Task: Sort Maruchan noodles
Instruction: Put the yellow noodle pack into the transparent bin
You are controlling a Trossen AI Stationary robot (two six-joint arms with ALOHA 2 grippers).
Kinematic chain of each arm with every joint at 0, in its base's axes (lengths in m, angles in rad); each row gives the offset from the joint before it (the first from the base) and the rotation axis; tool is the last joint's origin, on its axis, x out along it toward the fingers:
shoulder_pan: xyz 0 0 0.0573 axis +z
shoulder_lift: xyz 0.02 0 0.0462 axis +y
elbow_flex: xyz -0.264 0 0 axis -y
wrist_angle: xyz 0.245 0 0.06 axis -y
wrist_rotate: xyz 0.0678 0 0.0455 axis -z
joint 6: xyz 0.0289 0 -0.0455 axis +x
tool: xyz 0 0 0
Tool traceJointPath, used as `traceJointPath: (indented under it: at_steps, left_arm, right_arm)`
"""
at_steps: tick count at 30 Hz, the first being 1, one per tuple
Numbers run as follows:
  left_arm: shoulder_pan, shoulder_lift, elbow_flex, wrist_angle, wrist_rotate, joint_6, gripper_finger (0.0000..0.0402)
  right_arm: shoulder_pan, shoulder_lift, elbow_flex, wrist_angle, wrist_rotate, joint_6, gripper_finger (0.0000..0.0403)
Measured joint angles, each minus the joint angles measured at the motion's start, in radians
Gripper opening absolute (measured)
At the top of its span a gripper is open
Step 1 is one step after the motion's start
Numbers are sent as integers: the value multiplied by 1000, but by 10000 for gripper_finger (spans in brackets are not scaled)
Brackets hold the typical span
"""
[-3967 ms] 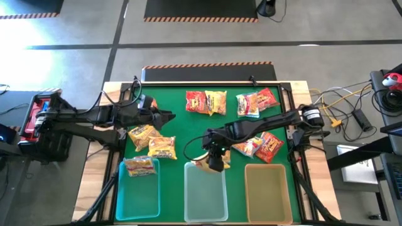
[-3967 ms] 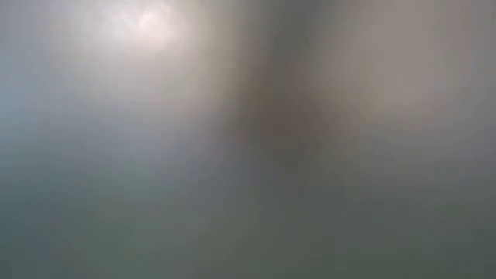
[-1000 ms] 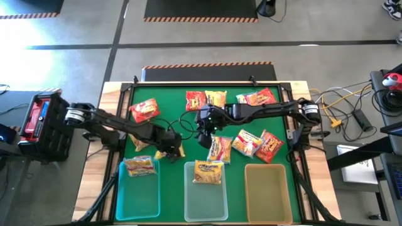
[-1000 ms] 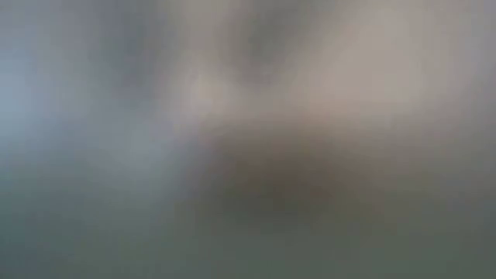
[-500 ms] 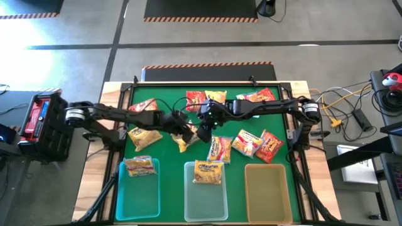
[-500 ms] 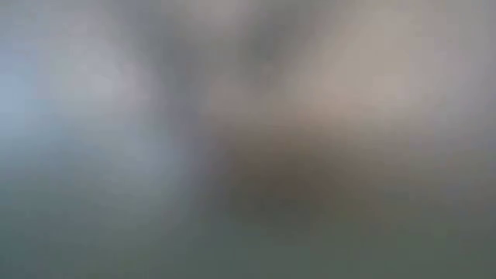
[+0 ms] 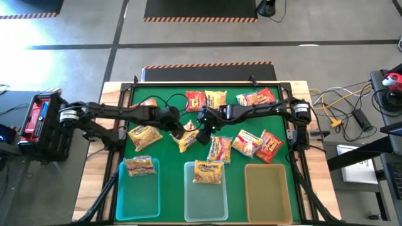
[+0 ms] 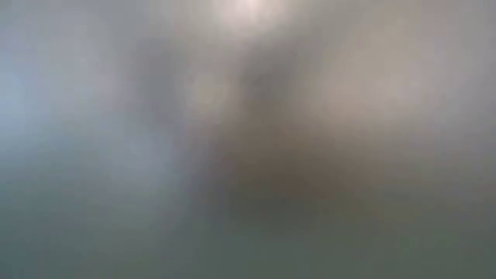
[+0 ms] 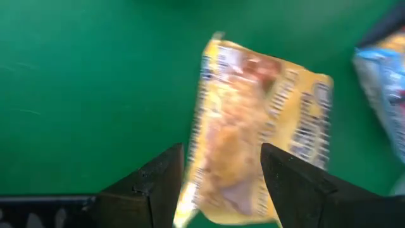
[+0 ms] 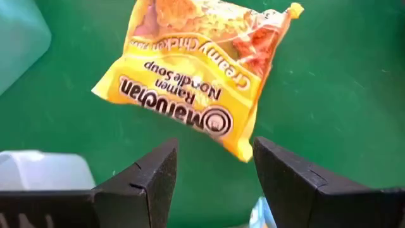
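One yellow packet [image 7: 187,140] matters most here: it lies mid-mat, just far of the middle bin [image 7: 206,199], with the left gripper [image 7: 179,130] open above it. In the left wrist view it lies beyond the fingers [image 9: 152,187], which are apart and holding nothing. The right gripper [image 7: 204,132] is just to its right, jaws apart and holding nothing. A yellow Creamy Chicken packet [image 10: 196,76] lies ahead of those jaws, and I cannot tell if it is the same one.

Risks, as I judge them:
- The two grippers are very near each other, so a move by either could knock them together.
- If a pinch is on a thin, crinkly edge, the packet could slip out and land on the mat [image 7: 164,113] short of a bin, or across a bin rim.
- Yellow and orange prints look alike from above, so it could go in the wrong bin. The left bin [image 7: 138,191] and middle bin each hold one packet. The right bin [image 7: 267,194] shows none.

Hard to make out:
- The low view is blur only.
- A red packet [image 7: 149,102] at far left is partly hidden by the left arm.
- The exact gap between the fingers and the packet is not visible in the high view.
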Motion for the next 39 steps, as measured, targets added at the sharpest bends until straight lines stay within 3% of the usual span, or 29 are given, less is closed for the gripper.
traceJointPath:
  at_steps: [3, 8, 20, 32, 39]
  left_arm:
    - [32, 5, -28, 13, 2, 1, 194]
    - [56, 4, -103, 129, 113, -7, 194]
    - [58, 7, -274, 393, 177, -154, 194]
    - [58, 3, -294, 307, 174, -208, 194]
    - [51, 3, -297, 279, 178, -195, 194]
  right_arm:
    - [0, 26, 0, 28, 0, 0, 194]
    - [0, 61, 0, 37, 0, 1, 194]
    - [0, 101, -2, 36, -2, -14, 194]
    - [-12, -21, -2, -44, -8, -26, 194]
    - [-38, -19, -22, -16, -56, -11, 194]
